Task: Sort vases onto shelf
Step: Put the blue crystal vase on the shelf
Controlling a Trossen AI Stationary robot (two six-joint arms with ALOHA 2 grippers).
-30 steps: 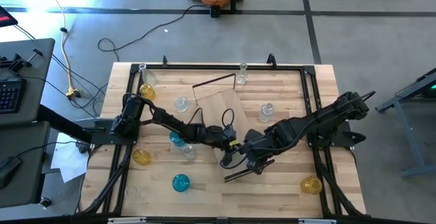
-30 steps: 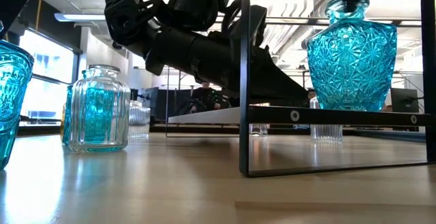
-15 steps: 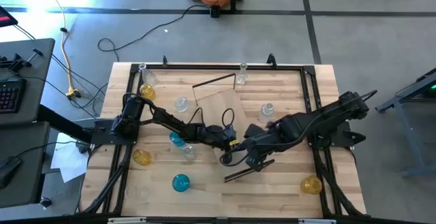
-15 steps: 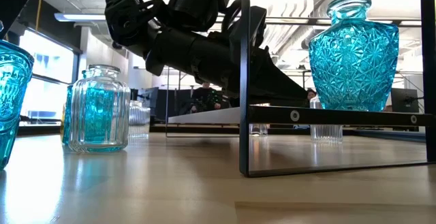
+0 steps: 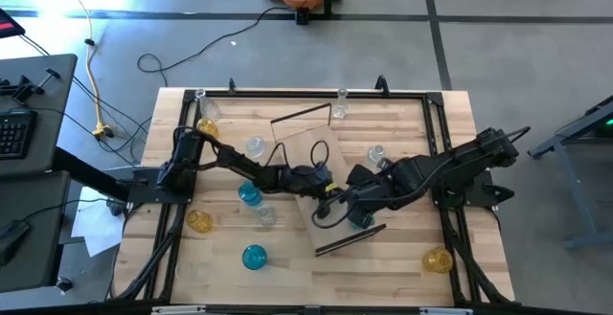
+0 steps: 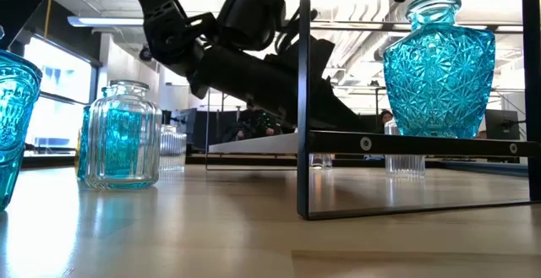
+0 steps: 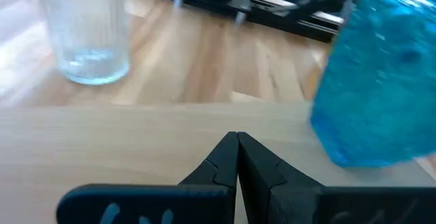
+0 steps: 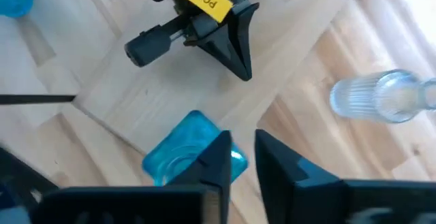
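Right hand [image 8: 242,157], fingers narrowly parted, hovers just above 1 blue vase [image 6: 438,67] standing on the shelf [image 6: 406,143]. Left hand [image 7: 237,157], pressed together, waits beside it. Other vases [image 5: 253,257] remain scattered on the surface [image 5: 402,267], unsorted.

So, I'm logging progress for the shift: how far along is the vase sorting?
Done: one blue vase stands on the shelf. In hand: nothing; the right tool is nearly shut above it, the left tool is shut over the shelf. Left: others, like an amber vase, stand on the table.
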